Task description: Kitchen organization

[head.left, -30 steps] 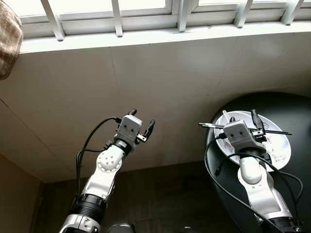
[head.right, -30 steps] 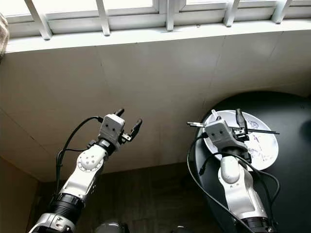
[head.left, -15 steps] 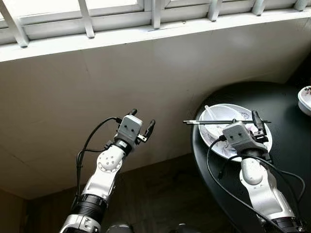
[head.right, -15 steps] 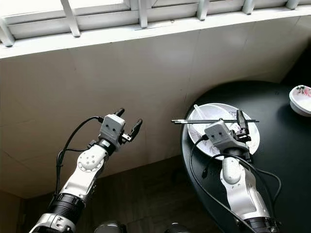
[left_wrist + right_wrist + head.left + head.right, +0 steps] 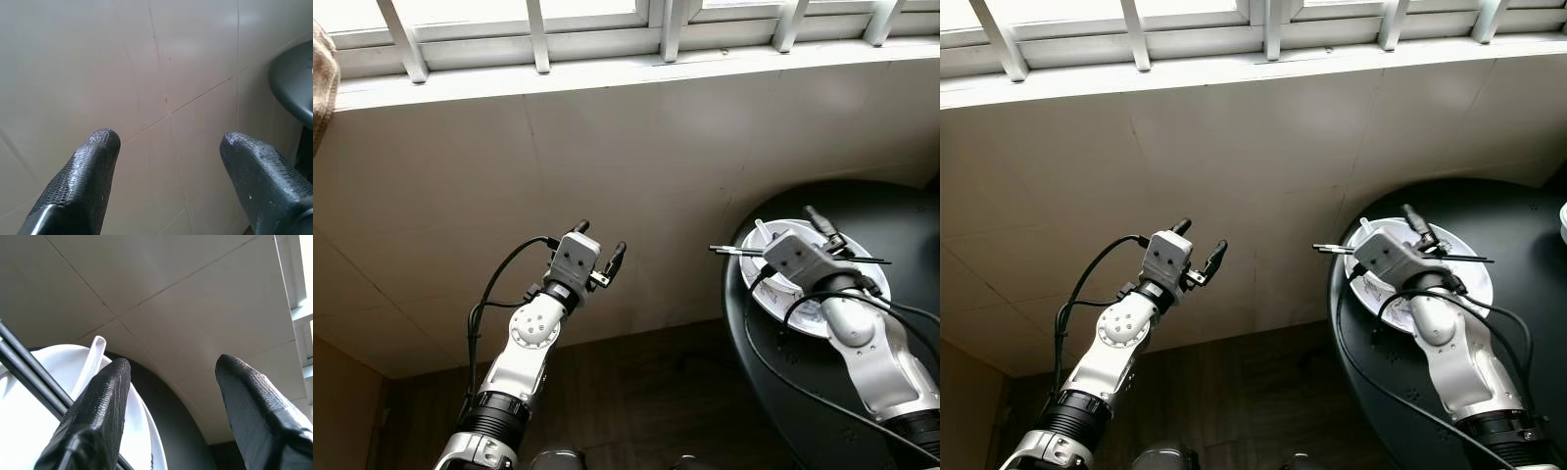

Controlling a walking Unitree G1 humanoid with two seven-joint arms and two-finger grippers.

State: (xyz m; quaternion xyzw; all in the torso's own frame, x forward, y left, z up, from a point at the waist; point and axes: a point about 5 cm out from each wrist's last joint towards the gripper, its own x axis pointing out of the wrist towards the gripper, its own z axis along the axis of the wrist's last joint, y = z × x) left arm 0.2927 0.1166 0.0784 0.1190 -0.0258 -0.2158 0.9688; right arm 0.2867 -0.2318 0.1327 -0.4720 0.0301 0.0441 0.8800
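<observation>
Worktop: round, black, cut off at the frame's right edge.
Plate: white, near the worktop's left rim, partly hidden by the right arm.
Chopsticks: black pair lying across the plate, tips overhanging the rim.
Spoon: white, on the plate; bowl hidden.
Right tool: fingers spread, holding nothing, just above the plate.
Left tool: fingers apart, empty, raised before the tiled wall.

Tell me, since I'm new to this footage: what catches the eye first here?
A white plate on a round black table at the robot's right, with black chopsticks laid across it and a white spoon on it. The right gripper hovers over the plate, jaws open; the left gripper, also open, is raised before the pale tiled wall.
</observation>
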